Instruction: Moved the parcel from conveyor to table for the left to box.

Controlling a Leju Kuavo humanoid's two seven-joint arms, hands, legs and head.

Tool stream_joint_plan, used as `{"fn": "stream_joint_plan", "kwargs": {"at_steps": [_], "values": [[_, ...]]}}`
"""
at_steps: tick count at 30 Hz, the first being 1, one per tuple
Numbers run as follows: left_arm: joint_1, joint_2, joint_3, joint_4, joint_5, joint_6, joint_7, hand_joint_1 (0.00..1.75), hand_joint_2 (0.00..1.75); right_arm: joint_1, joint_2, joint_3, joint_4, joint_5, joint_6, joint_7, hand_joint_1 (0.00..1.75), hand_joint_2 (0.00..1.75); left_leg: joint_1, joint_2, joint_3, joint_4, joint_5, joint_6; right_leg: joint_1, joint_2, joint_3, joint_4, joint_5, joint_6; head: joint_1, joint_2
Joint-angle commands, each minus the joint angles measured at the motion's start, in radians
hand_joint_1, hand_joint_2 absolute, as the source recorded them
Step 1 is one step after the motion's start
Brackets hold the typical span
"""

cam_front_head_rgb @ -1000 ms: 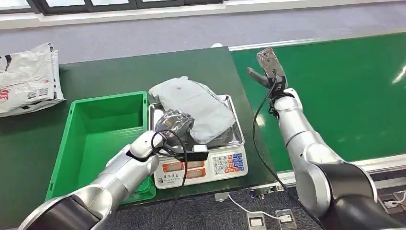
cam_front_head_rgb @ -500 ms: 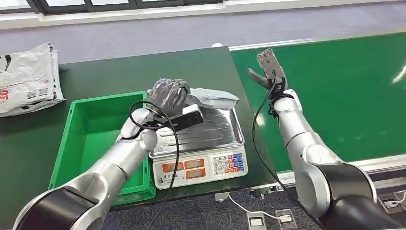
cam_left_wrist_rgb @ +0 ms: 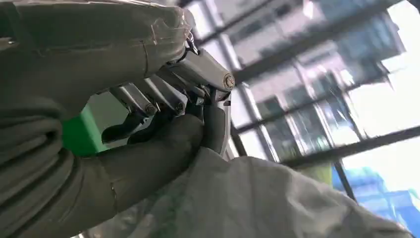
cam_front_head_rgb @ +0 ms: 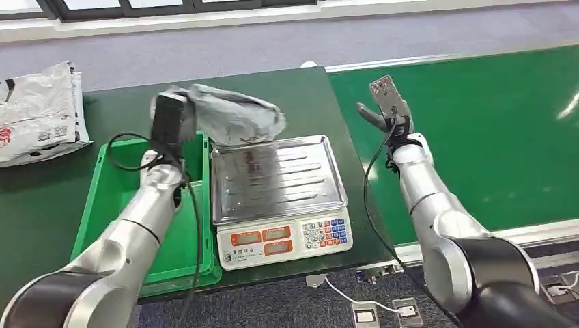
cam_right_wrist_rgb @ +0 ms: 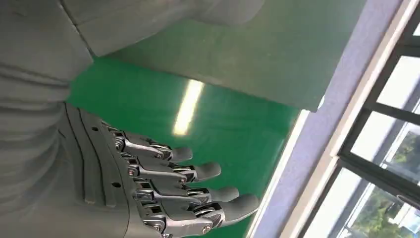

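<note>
Scale (cam_front_head_rgb: 276, 198) sits nearest me on the dark green worktop (cam_front_head_rgb: 48, 198), its steel tray bare, so the weighing step looks done. Beside it on my left is the green crate (cam_front_head_rgb: 123, 198), nothing visible inside from the head view.

My left hand (cam_front_head_rgb: 174, 109) is clenched on the grey parcel (cam_front_head_rgb: 235, 113); the left wrist view shows the fingers (cam_left_wrist_rgb: 148, 99) and thumb pinching the plastic film of the bag. Parcel is lifted clear of the scale, hanging over the back edge of the crate and the scale's far left corner, touching neither as far as I can tell. Judgement: parcel is off the conveyor and past the scale, what's left is swinging it over the crate and letting go, so near the end.

My right hand (cam_front_head_rgb: 386, 102) is released, fingers apart and holding nothing, raised over the edge of the green conveyor belt (cam_front_head_rgb: 491, 123); right wrist view shows straight fingers (cam_right_wrist_rgb: 198, 171) above the belt.

Further out: white and grey mail bags (cam_front_head_rgb: 41, 113) at the worktop's far left corner. Behind that grey carpet floor (cam_front_head_rgb: 273, 44), then dark window frames along the wall.
</note>
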Motion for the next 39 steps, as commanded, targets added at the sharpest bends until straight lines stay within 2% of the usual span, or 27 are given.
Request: {"fn": "stream_joint_plan", "kwargs": {"at_steps": [1, 6, 12, 26, 28, 30, 34, 39], "values": [[-0.023, 0.087, 0.399, 0.09, 0.215, 0.067, -0.067, 1.75, 1.75, -0.021, -0.003, 0.005, 0.037, 0.005, -0.008, 0.012, 0.0, 1.75, 0.001, 0.003, 0.004, -0.002, -0.001, 0.0, 0.001, 0.004, 0.004, -0.002, 0.0, -0.001, 0.0, 0.0], [-0.012, 0.135, 0.418, 0.113, 0.233, 0.112, -0.082, 1.75, 1.75, -0.011, -0.012, -0.001, 0.037, 0.007, -0.011, 0.009, 0.0, 1.75, 0.001, 0.002, 0.003, -0.001, -0.001, -0.001, 0.0, 0.003, 0.002, -0.001, 0.0, -0.001, 0.0, 0.0], [-0.025, 0.137, 0.426, 0.119, 0.242, 0.143, -0.07, 1.75, 1.75, -0.006, -0.016, -0.001, 0.039, 0.006, -0.003, 0.002, 0.0, 1.75, 0.001, 0.0, 0.005, -0.003, -0.001, 0.0, 0.001, 0.002, 0.006, -0.004, 0.0, -0.001, 0.0, 0.0], [-0.032, 0.133, 0.434, 0.124, 0.253, 0.161, -0.065, 1.75, 1.75, -0.011, -0.012, -0.002, 0.053, 0.006, -0.006, 0.009, 0.0, 1.75, 0.001, -0.001, 0.0, 0.0, 0.0, 0.0, 0.0, 0.0, 0.0, 0.0, 0.0, 0.0, 0.0, 0.0], [-0.032, 0.133, 0.434, 0.124, 0.253, 0.161, -0.065, 1.75, 1.75, -0.011, -0.012, -0.002, 0.053, 0.006, -0.006, 0.009, 0.0, 1.75, 0.002, -0.001, 0.005, -0.002, -0.001, 0.0, 0.001, 0.001, 0.006, -0.004, 0.0, -0.001, 0.0, 0.0], [-0.032, 0.133, 0.434, 0.124, 0.253, 0.161, -0.065, 1.75, 1.75, -0.011, -0.012, -0.002, 0.053, 0.006, -0.006, 0.009, 0.0, 1.75, 0.001, -0.001, 0.001, 0.0, -0.001, 0.0, 0.001, 0.0, 0.002, -0.001, -0.001, -0.001, 0.0, 0.0], [-0.038, 0.135, 0.523, 0.14, 0.351, 0.141, 0.008, 1.75, 1.75, -0.021, -0.004, 0.0, 0.062, 0.01, -0.01, 0.022, 0.0, 1.75, 0.001, 0.0, 0.002, -0.001, -0.001, 0.0, 0.001, 0.001, 0.002, -0.001, 0.0, -0.001, 0.0, 0.0], [-0.001, 0.166, 0.633, 0.154, 0.462, 0.187, 0.081, 1.75, 1.75, -0.032, 0.002, 0.0, 0.069, 0.013, -0.007, 0.043, 0.0, 1.75, 0.001, 0.002, 0.002, -0.001, -0.001, -0.001, 0.0, 0.003, 0.001, -0.001, 0.0, -0.001, 0.0, 0.0]]}}
